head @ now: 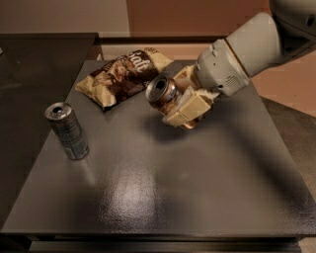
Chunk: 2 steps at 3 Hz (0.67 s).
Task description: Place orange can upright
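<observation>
Office-like snack corner — dark table [163, 197], chip bag [121, 76], beige wall [64, 15] — end effector [181, 103] holds orange can [160, 91] above table.
</observation>
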Each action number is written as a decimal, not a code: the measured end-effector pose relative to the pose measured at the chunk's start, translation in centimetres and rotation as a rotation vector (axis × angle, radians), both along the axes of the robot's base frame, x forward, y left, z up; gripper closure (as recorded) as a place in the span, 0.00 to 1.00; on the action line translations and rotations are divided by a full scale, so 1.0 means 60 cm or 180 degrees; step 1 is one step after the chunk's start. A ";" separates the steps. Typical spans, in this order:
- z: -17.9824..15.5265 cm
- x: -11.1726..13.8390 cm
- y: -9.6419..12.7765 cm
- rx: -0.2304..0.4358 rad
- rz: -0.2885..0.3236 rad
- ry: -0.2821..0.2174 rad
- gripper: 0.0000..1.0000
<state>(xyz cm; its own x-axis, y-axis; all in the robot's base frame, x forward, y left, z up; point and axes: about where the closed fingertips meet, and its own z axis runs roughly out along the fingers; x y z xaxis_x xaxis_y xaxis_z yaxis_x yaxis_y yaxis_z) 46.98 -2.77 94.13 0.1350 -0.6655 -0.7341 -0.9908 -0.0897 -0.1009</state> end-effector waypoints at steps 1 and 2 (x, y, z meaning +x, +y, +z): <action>0.002 -0.004 -0.007 0.0417 -0.0194 0.0156 1.00; -0.004 -0.012 -0.011 0.0791 -0.0317 0.0329 1.00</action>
